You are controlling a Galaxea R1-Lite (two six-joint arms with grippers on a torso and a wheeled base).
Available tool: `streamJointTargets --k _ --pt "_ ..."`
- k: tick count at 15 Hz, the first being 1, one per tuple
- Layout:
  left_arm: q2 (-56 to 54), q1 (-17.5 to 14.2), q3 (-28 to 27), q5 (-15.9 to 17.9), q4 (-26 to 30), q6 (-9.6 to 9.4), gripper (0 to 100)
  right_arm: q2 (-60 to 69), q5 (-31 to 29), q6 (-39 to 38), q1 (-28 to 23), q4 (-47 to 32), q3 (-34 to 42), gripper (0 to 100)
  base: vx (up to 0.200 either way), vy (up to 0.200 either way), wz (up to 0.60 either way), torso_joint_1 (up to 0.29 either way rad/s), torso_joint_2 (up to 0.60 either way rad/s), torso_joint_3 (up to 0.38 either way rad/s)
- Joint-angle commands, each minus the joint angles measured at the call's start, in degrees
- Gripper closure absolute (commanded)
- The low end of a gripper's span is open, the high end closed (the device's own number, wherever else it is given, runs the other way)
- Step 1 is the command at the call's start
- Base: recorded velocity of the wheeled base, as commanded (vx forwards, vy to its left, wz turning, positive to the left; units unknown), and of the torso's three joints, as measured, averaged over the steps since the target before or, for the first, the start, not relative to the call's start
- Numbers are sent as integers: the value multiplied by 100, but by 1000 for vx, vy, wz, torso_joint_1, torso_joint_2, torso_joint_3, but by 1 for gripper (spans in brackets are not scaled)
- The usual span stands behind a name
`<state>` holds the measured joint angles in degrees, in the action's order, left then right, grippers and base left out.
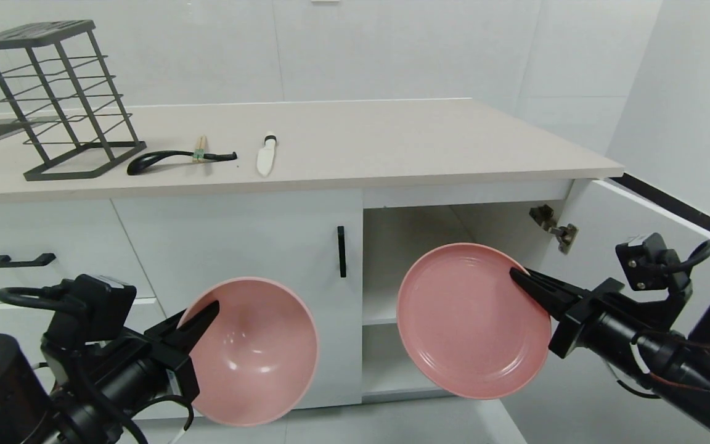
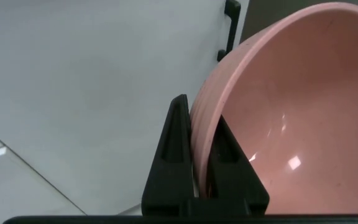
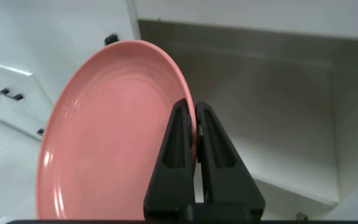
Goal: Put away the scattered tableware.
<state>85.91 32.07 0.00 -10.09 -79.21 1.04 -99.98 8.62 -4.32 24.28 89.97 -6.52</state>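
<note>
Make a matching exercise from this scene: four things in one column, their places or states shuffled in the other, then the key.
1. round pink bowl
2. flat pink plate
3. black wire rack
4. white right-hand cabinet door

A. standing on the beige countertop
B. held by the right gripper
C. swung open
D. held by the left gripper

Pairs: 1-D, 2-B, 3-A, 4-C

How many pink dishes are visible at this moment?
2. A pink bowl is clamped in the left gripper; a pink plate is clamped in the right gripper, before the open cabinet. Others could be hidden.
</note>
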Motion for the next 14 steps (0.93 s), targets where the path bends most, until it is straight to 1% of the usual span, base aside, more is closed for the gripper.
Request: streamJointTargets --k 1,5,8,10,11,14 --pt "5 1 0 -1 3 2 100 -57 -1 -8 -3 3 2 100 0 0 0 -95 266 134" --pt "31 1 0 -1 3 2 100 -242 -9 -8 -108 3 -16 100 0 0 0 -23 210 62" --pt "40 9 0 -1 11 2 100 -356 -9 -17 -301 3 -51 100 0 0 0 -3 28 31" --pt "14 45 0 -10 38 19 100 -347 -9 -25 -293 3 -60 100 0 0 0 0 0 0" --pt "-4 45 0 -10 82 19 100 -338 -9 -25 -293 3 -60 100 200 0 0 -7 -2 41" --pt "-39 53 0 -1 108 37 100 -347 -9 -25 -284 3 -60 100 0 0 0 0 0 0"
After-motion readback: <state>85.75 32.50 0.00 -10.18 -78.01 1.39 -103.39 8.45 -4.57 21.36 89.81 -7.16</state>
